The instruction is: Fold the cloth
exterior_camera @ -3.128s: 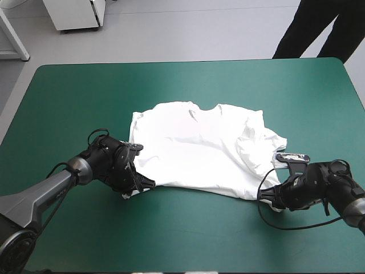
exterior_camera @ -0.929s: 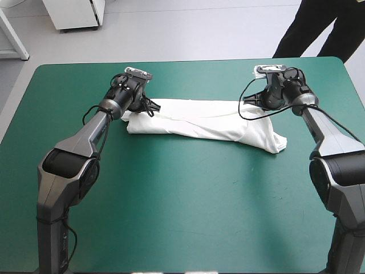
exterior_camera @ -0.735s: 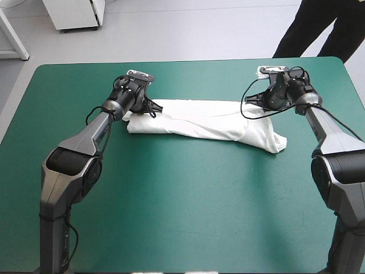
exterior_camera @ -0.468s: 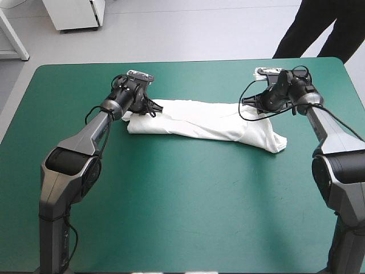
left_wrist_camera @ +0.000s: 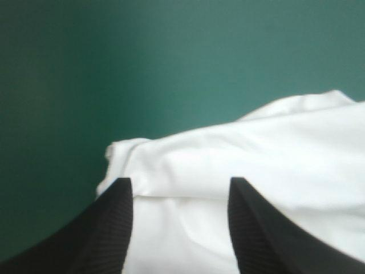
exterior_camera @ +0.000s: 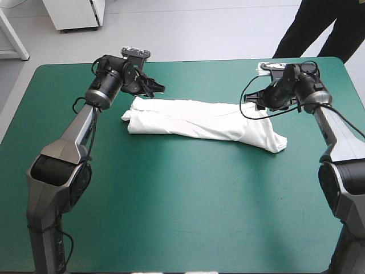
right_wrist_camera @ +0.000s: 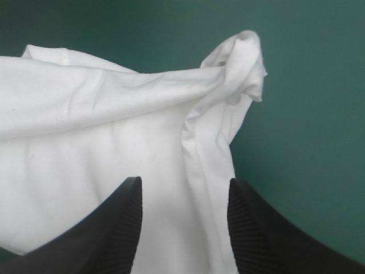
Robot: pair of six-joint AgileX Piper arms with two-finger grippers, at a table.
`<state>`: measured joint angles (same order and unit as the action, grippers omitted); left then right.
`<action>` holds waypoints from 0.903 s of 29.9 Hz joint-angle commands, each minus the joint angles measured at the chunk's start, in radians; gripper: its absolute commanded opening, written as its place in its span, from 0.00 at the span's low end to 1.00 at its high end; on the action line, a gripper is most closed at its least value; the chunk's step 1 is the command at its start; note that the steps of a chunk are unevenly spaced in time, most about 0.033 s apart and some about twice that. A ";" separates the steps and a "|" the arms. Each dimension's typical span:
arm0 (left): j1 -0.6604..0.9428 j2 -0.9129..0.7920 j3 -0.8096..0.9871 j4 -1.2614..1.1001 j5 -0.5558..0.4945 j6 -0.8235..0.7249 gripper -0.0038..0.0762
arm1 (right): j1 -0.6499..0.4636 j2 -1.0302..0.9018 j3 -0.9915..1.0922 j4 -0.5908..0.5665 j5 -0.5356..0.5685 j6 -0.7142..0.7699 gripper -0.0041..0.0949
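Note:
The white T-shirt (exterior_camera: pixel 199 123) lies folded into a long band across the far half of the teal-green cover, its right end bunched and drooping toward the near side. My left gripper (exterior_camera: pixel 151 89) hovers just beyond the band's left end, open, with nothing between its fingers. In the left wrist view the T-shirt (left_wrist_camera: pixel 256 154) lies under and ahead of the left gripper (left_wrist_camera: pixel 179 185). My right gripper (exterior_camera: pixel 256 101) stands open over the band's right end. Under the right gripper (right_wrist_camera: pixel 185 184), the right wrist view shows the T-shirt (right_wrist_camera: pixel 102 114) with a rumpled corner ahead.
The table's far edge (exterior_camera: pixel 199 60) runs close behind both grippers. A wide stretch of teal-green cover (exterior_camera: pixel 188 205) lies between the T-shirt and the near edge.
Both grippers carried the shirt's near edge over to the far side, making the band. Just before now both opened and let go, and the left gripper drew back toward the far edge.

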<state>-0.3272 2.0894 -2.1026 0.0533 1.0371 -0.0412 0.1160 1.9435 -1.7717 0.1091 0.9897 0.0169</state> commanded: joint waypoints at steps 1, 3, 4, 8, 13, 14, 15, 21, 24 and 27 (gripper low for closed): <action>-0.038 -0.079 -0.033 -0.148 -0.017 0.090 0.29 | -0.009 -0.093 -0.034 -0.025 -0.015 0.007 0.49; -0.070 -0.079 -0.033 -0.211 -0.019 0.157 0.04 | -0.010 -0.110 -0.034 -0.027 -0.013 0.009 0.49; -0.085 -0.079 -0.033 -0.227 -0.029 0.191 0.03 | -0.010 -0.120 -0.034 -0.027 -0.011 0.009 0.49; -0.156 -0.079 -0.033 -0.258 -0.077 0.217 0.02 | -0.015 -0.142 -0.034 -0.029 0.008 0.012 0.49; -0.226 -0.034 -0.033 -0.263 -0.145 0.231 0.02 | -0.029 -0.162 -0.034 -0.024 0.028 0.017 0.49; -0.233 -0.022 -0.033 -0.267 -0.154 0.233 0.02 | -0.032 -0.164 -0.034 -0.024 0.030 0.019 0.49; -0.240 -0.002 -0.033 -0.274 -0.158 0.237 0.02 | -0.032 -0.166 -0.034 -0.026 0.032 0.019 0.49; -0.248 0.091 -0.033 -0.302 -0.170 0.240 0.02 | -0.032 -0.169 -0.034 -0.024 0.040 0.028 0.49; -0.248 0.124 -0.033 -0.298 -0.170 0.240 0.02 | -0.032 -0.169 -0.034 -0.025 0.040 0.030 0.49; -0.248 0.148 -0.033 -0.298 -0.170 0.240 0.02 | -0.032 -0.169 -0.034 -0.025 0.050 0.030 0.49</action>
<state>-0.5692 2.2902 -2.1068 -0.2243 0.9093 0.1963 0.0927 1.8357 -1.7740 0.0831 1.0582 0.0474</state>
